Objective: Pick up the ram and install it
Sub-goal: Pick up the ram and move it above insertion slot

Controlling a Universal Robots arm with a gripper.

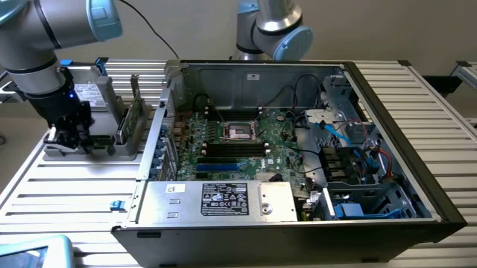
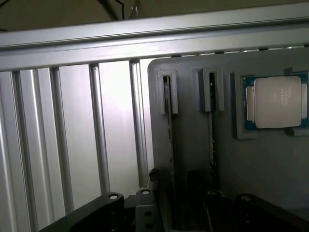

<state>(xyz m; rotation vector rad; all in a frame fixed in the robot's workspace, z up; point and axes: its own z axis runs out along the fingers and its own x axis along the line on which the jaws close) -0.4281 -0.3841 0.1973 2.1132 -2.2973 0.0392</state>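
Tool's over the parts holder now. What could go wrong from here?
The dark tool hangs at the grey slotted holder, where two thin green ram sticks stand edge-on in close slots: it may catch the wrong stick or nudge both. The square silver processor chip lies in the pocket beside them; sideways drift could knock it.

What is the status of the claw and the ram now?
Claw low over gray holder. Two ram sticks upright in holder slots, none lifted. Processor chip in its recess beside them, apart.
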